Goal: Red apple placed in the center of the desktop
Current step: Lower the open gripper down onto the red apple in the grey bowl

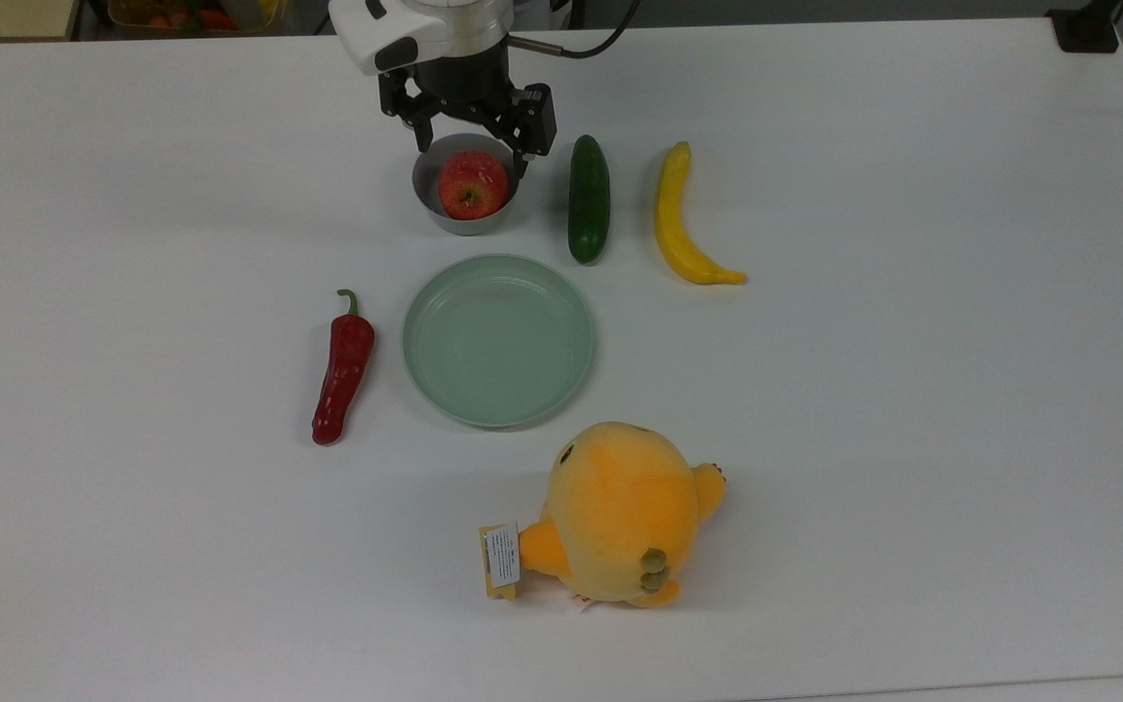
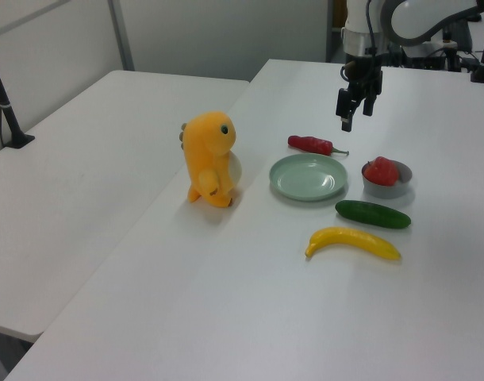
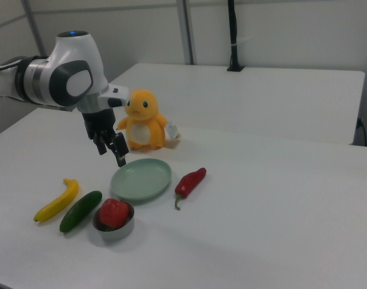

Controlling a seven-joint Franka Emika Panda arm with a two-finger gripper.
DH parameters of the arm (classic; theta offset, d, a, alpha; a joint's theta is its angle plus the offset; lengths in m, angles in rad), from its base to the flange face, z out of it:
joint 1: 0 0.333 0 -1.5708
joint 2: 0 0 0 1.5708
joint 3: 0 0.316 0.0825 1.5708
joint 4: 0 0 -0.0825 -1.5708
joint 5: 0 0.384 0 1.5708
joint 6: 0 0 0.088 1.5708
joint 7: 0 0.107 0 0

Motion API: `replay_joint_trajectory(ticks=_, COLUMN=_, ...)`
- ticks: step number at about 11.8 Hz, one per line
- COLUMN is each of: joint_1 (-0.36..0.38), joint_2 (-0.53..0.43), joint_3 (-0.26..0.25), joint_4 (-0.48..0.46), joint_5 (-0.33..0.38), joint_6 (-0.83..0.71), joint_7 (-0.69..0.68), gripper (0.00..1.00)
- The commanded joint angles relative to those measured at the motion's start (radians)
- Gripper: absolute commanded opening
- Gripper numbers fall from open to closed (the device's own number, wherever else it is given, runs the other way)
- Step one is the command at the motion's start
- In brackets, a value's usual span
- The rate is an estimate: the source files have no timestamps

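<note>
The round red apple (image 1: 472, 184), yellow-speckled with a brownish stem dimple, sits in a small grey metal bowl (image 1: 435, 216) (its underside hidden) on the white desktop (image 1: 912, 409), left of the cucumber (image 1: 589, 198) in the top view. The black two-finger gripper (image 1: 472, 136) hovers above, fingers spread wide, holding nothing.

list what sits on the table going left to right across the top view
red chili pepper → green plate → cucumber → banana. The red apple in its grey bowl and the plush toy share the plate's span, so I left them unordered.
</note>
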Motion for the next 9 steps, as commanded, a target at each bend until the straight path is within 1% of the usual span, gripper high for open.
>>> replay_joint_trajectory(ticks=1, joint_1=0.025, joint_2=-0.014, joint_3=-0.019, joint_4=-0.015, joint_5=0.018, joint_6=-0.021, joint_7=-0.075, gripper=1.0)
replay_joint_trajectory(ticks=7, joint_1=0.023, joint_2=-0.018, joint_3=-0.019, joint_4=-0.014, joint_5=0.018, joint_6=-0.022, joint_7=-0.077, gripper=1.0)
replay_joint_trajectory(ticks=9, joint_1=0.022, joint_2=-0.034, joint_3=-0.02, joint_4=-0.021, joint_5=0.018, joint_6=-0.024, joint_7=-0.11, gripper=1.0)
